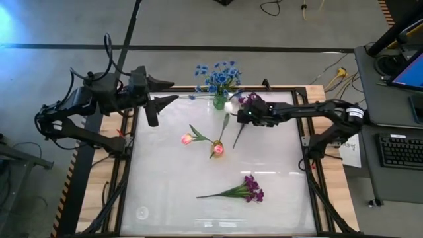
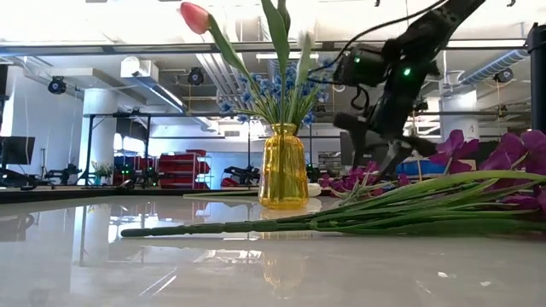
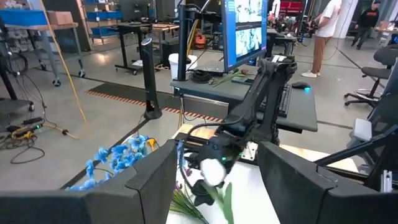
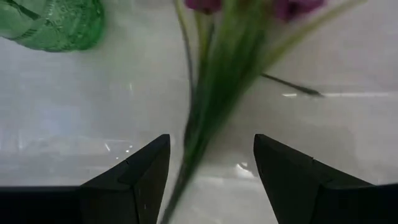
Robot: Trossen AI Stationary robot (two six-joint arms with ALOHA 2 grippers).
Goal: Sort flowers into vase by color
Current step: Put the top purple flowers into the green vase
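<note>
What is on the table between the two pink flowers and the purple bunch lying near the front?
Nothing. In the high view the stretch of table between the pink tulips and the purple bunch is bare.

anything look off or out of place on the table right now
Nothing is spilled or broken. The vase stands upright with the blue flowers in it. Still loose on the table: a purple bunch. Another purple bunch lies under the open right claw.
</note>
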